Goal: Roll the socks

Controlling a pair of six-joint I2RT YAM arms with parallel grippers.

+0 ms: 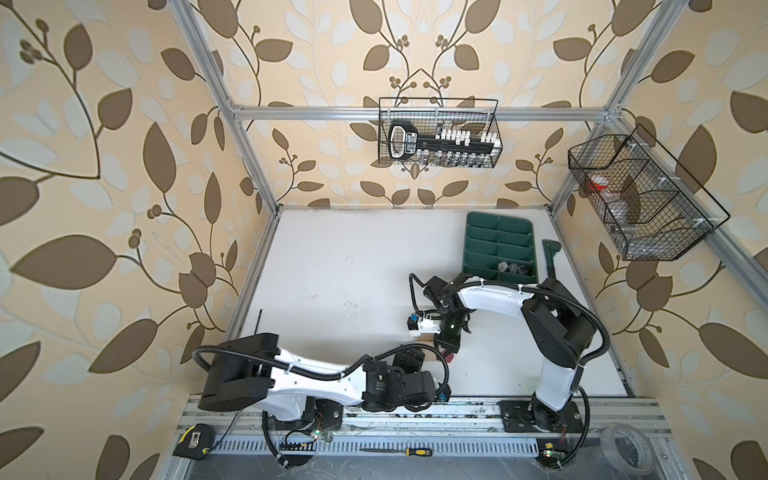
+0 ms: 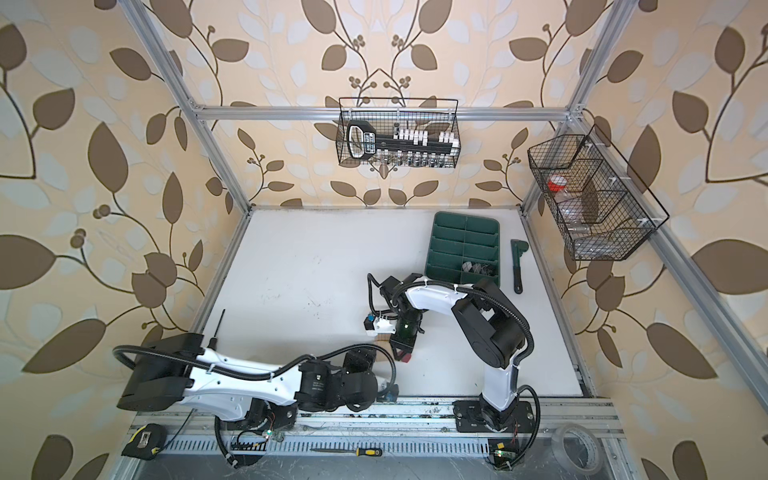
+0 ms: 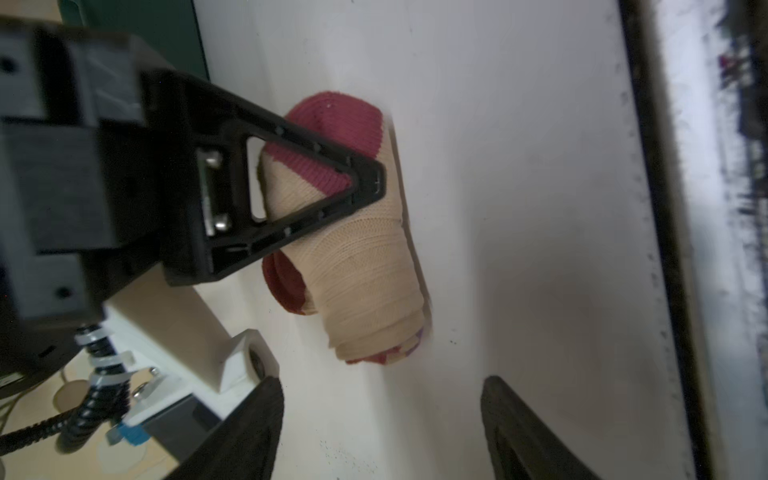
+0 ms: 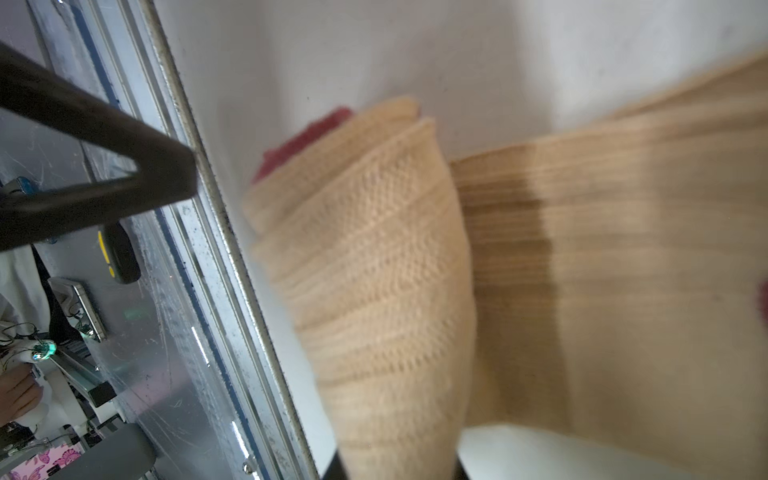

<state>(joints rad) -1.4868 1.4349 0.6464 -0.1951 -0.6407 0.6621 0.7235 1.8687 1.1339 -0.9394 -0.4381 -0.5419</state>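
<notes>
Leaf-patterned wallpaper (image 1: 104, 166) wraps the cell, and a white table (image 1: 332, 266) fills its floor inside an aluminium frame (image 1: 415, 113). I read the table as a clock face in both top views, with twelve at the back wall. A green divided tray (image 1: 498, 217) sits at about one o'clock. The black argyle sock (image 1: 514, 268) lies bundled in that tray, in the right-hand compartment of the row at its six o'clock end. A green-handled wrench (image 2: 517, 266) lies just beside the tray, at its three o'clock.

The beige sock (image 3: 361, 266) is down toward six o'clock, close to the table's front edge, and my wrists hide nearly all of it from above. My left wrist view shows it rolled into a fat cylinder lying on the table, with maroon patches and a trace of purple at one end.

My right gripper (image 3: 370, 183) is pinched closed on that sock. One finger lies across the maroon part, and in my right wrist view the roll runs down between my fingers. More beige fabric spreads beside the roll there, too blurred for me to tell how it lies. My left gripper (image 3: 382, 380) stands wide with nothing between its fingers (image 3: 257, 415), near the roll's end and apart from it.

On the front ledge (image 1: 457, 446), a tape measure (image 1: 193, 440) lies at seven o'clock, a screwdriver (image 1: 399, 451) at six and a tape roll (image 1: 625, 449) at five.
</notes>
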